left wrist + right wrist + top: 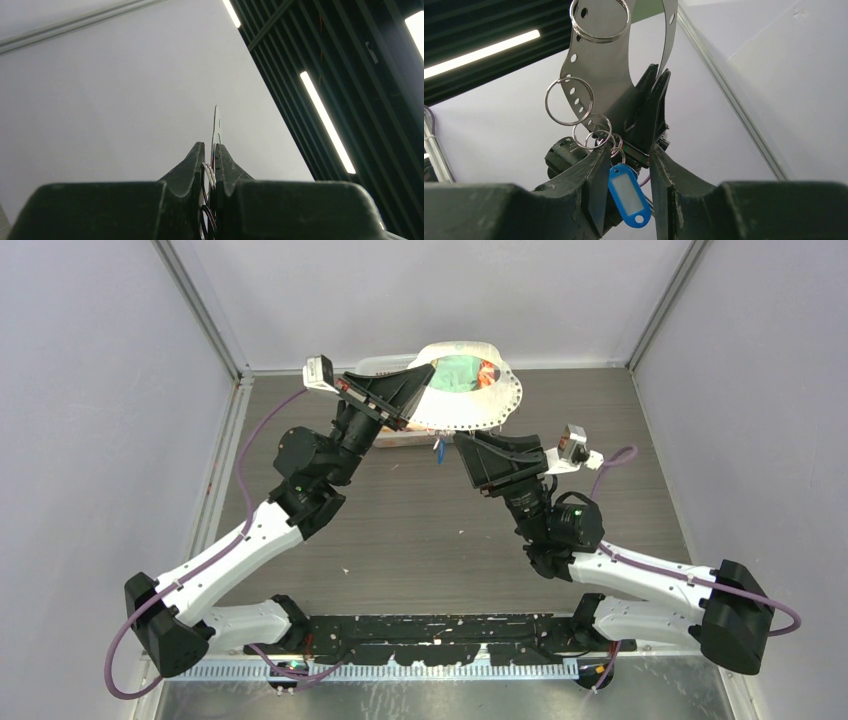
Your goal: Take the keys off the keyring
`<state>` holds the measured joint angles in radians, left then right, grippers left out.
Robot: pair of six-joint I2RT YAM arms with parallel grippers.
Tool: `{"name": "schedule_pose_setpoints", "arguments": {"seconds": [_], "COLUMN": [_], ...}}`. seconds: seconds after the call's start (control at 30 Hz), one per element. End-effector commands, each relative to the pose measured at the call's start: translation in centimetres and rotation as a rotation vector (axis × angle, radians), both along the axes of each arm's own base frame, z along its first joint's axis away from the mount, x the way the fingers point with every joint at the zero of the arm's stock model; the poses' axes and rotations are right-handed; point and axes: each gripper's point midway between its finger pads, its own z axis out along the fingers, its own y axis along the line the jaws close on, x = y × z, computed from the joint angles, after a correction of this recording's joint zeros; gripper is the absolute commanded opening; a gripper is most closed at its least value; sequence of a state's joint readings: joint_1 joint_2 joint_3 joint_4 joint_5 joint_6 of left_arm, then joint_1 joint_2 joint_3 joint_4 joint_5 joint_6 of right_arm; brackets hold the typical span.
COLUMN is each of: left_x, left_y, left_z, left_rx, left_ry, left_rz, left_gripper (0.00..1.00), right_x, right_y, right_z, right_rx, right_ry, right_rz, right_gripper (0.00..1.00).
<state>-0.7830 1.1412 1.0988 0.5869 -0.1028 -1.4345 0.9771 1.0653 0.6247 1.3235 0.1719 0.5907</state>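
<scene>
Jaws clamped, left gripper (pixel 210 152) holds keyring (pixel 609 85) aloft; right gripper (pixel 628 152) straddles keys (pixel 626 190)

The white-shelled left arm (pixel 235 548) and right arm (pixel 640 575) carry bulky black joints (pixel 305 452), looping purple cables (pixel 243 465), and a black wedge-shaped left gripper (pixel 428 370) and right gripper (pixel 462 443).

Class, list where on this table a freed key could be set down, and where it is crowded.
Free: the middle of the table, between the left arm, right arm and base rail; also the strip by the right wall. Crowded: far centre, where basket, keyring, keys, left gripper and right gripper bunch.
</scene>
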Motion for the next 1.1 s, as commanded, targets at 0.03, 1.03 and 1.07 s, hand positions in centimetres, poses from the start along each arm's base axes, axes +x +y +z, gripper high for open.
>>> {"name": "schedule_pose_setpoints", "arguments": {"seconds": [0.03,1.03,1.07], "left_x": [-1.7,-1.4,-1.4], "left_y": [1.4,0.7,0.7], "left_z": [2.7,2.1,2.1], "left_rx": [-0.073,-0.069,-0.070], "left_ry": [-0.075,-0.057,-0.056], "left_rz": [-0.022,-0.056,-0.056], "left_gripper": [0.00,0.00,0.01], "right_x": [-1.2,-1.6,-2.0], "right_y": [-0.5,0.8,1.1], "right_z": [3.3,3.9,3.9], "right_rx": [0.066,-0.004,-0.017], "right_ry": [-0.067,-0.097,-0.113], "right_rz": [0.048,0.113,0.132], "right_gripper": [0.39,0.32,0.32]}}
